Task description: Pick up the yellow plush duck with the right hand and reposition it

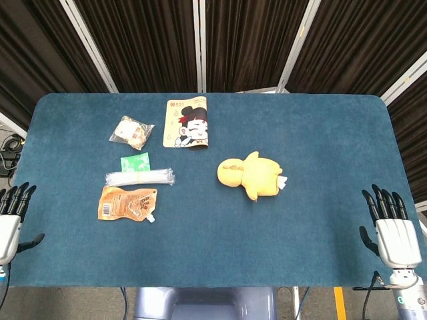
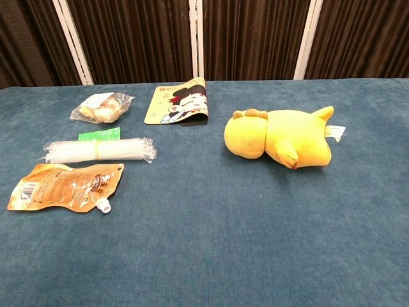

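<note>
The yellow plush duck [image 1: 250,175] lies on its side near the middle of the blue table [image 1: 320,133], head to the left; the chest view shows the duck [image 2: 281,136] right of centre. My right hand [image 1: 390,229] hovers at the table's front right corner, fingers straight and apart, holding nothing, well away from the duck. At the front left edge my left hand [image 1: 10,220] is also spread and empty. Neither hand appears in the chest view.
On the left side lie an orange spout pouch [image 1: 127,203], a clear plastic roll [image 1: 140,177] over a green packet [image 1: 135,161], a snack bag [image 1: 131,131] and a cartoon-printed pouch [image 1: 188,123]. Dark curtains stand behind the table.
</note>
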Tool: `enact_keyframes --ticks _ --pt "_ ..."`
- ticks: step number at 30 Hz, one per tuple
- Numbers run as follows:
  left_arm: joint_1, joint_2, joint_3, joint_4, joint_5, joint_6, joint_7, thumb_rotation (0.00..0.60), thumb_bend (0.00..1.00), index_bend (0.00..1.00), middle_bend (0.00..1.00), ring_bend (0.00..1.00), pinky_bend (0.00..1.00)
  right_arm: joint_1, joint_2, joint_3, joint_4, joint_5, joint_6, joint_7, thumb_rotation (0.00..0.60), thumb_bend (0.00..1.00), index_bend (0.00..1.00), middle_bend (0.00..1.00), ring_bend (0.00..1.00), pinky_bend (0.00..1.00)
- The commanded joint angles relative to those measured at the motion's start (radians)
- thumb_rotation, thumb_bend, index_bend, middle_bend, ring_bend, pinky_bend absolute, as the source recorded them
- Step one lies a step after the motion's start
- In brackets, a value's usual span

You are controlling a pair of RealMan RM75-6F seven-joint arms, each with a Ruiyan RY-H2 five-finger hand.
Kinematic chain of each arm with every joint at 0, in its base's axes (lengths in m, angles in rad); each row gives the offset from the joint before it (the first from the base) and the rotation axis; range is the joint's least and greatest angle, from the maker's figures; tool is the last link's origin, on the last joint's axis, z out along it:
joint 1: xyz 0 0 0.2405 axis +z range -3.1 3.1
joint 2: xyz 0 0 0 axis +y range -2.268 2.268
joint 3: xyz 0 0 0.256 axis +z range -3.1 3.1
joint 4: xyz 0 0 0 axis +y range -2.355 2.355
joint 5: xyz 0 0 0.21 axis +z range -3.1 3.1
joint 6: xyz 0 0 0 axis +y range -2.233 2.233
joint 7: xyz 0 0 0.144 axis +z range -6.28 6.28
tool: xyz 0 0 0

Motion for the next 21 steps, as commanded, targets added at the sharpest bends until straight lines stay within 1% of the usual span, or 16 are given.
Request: enact_keyframes --ticks 1,2,3,4,7,8,10,16,21 --pt "-0.001 0.001 -0.001 0.001 0.0 -0.001 -0.005 0.6 0.13 0.0 0.0 0.0 0.0 0.033 -0.027 0.031 0.003 0.033 -0.035 -0.012 0.6 0.89 0.0 0.0 0.0 0.0" --pt "-0.001 0.002 -0.001 0.001 -0.001 -0.002 -0.007 0.6 0.13 0.0 0.0 0.0 0.0 0.043 -0.034 0.041 0.002 0.043 -0.046 -0.019 0.6 0.95 0.0 0.0 0.0 0.0" --pt "-0.002 0.002 -0.001 0.002 -0.002 -0.004 -0.008 0.6 0.13 0.0 0.0 0.0 0.0 0.056 -0.042 0.053 0.003 0.054 -0.057 -0.026 0.6 0.98 0.0 0.0 0.0 0.0" --pt "-0.002 0.003 -0.002 0.002 -0.003 -0.005 -0.012 0.6 0.13 0.0 0.0 0.0 0.0 0.076 -0.058 0.076 0.001 0.073 -0.071 -0.038 0.6 1.0 0.0 0.0 0.0 0.0" --pt "-0.003 0.002 -0.005 0.004 -0.006 -0.006 -0.019 0.6 0.13 0.0 0.0 0.0 0.0 0.119 -0.11 0.126 0.001 0.113 -0.083 -0.089 0.6 1.0 0.0 0.0 0.0 0.0" --pt "-0.004 0.001 -0.007 0.006 -0.008 -0.006 -0.021 0.6 0.13 0.0 0.0 0.0 0.0 0.137 -0.136 0.144 0.006 0.126 -0.081 -0.135 0.6 1.0 0.0 0.0 0.0 0.0" --pt "-0.005 0.0 -0.008 0.009 -0.01 -0.009 -0.023 0.6 0.13 0.0 0.0 0.0 0.0 0.168 -0.181 0.164 0.005 0.147 -0.088 -0.21 0.6 1.0 0.0 0.0 0.0 0.0" --pt "-0.008 0.004 -0.015 0.014 -0.027 -0.018 -0.043 0.6 0.13 0.0 0.0 0.0 0.0 0.27 -0.306 0.199 -0.028 0.222 -0.154 -0.4 0.6 1.0 0.0 0.0 0.0 0.0" --pt "-0.011 0.008 -0.015 0.016 -0.035 -0.03 -0.053 0.6 0.13 0.0 0.0 0.0 0.0 0.337 -0.428 0.229 -0.002 0.282 -0.16 -0.512 0.6 1.0 0.0 0.0 0.0 0.0"
